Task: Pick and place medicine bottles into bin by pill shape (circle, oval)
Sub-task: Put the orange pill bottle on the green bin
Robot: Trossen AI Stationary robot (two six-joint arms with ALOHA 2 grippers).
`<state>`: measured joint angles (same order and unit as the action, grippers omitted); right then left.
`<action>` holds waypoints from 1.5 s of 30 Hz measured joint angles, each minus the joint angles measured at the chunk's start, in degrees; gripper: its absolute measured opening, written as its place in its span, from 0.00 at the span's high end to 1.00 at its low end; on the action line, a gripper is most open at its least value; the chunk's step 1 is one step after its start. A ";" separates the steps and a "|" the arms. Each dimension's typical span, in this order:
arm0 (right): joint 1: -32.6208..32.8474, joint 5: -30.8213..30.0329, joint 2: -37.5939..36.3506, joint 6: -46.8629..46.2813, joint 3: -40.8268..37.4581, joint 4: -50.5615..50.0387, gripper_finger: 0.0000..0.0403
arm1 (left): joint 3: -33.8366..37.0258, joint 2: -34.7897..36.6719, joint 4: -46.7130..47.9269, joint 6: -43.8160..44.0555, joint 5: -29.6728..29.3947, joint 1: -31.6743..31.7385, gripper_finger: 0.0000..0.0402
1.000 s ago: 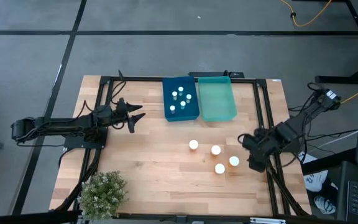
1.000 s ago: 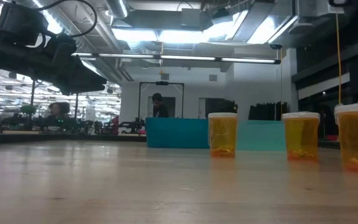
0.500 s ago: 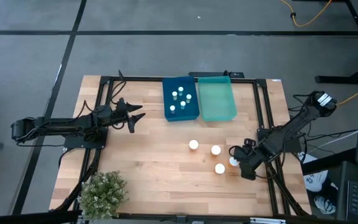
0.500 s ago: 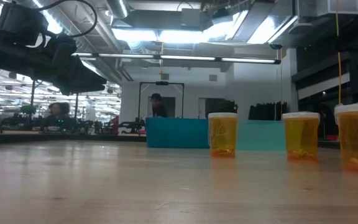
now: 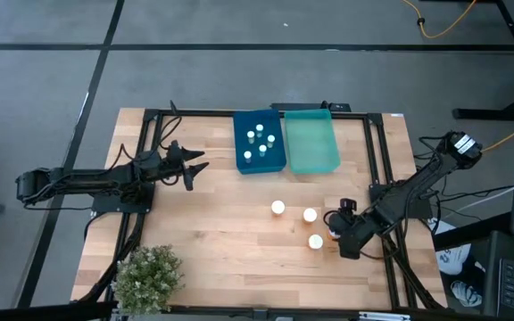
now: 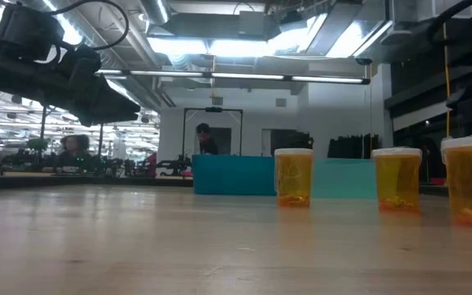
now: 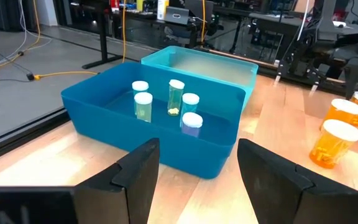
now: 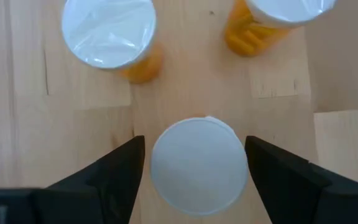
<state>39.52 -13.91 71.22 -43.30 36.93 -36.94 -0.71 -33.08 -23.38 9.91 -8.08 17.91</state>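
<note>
Two amber bottles [image 8: 109,37] [image 8: 277,17] crowd the capped bottle [image 8: 197,165]; table [image 5: 212,232] elsewhere open.

Amber-orange medicine bottles [image 6: 293,176] w/ white caps. Tiny whitish bottles [image 7: 176,97], white caps, in blue bin [image 5: 259,141]; teal bin [image 5: 310,140] at its 3 o'clock. Light wood-grain table [image 5: 221,232]. Green potted plant [image 5: 147,275]. Arms dark/black.

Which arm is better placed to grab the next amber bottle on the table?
The right. Its gripper hangs directly over an amber bottle, open fingers on either side of the white cap. The left gripper waits beside the blue bin, away from the bottles.
</note>
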 joint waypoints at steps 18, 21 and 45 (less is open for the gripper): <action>-0.03 0.01 0.00 -8.81 -1.03 -0.15 0.49 | 0.00 -0.02 0.00 0.00 0.00 0.00 0.48; -0.03 0.02 -0.02 -10.08 -1.03 -0.17 0.49 | 0.00 0.00 -0.01 0.00 0.00 0.00 0.48; -23.05 -23.00 -1.95 -12.07 35.30 -46.40 0.49 | 0.00 0.00 0.37 0.02 0.00 0.00 0.48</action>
<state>16.47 -36.91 69.28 -55.37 72.23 -83.34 -0.71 -33.08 -23.00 9.93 -8.08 17.91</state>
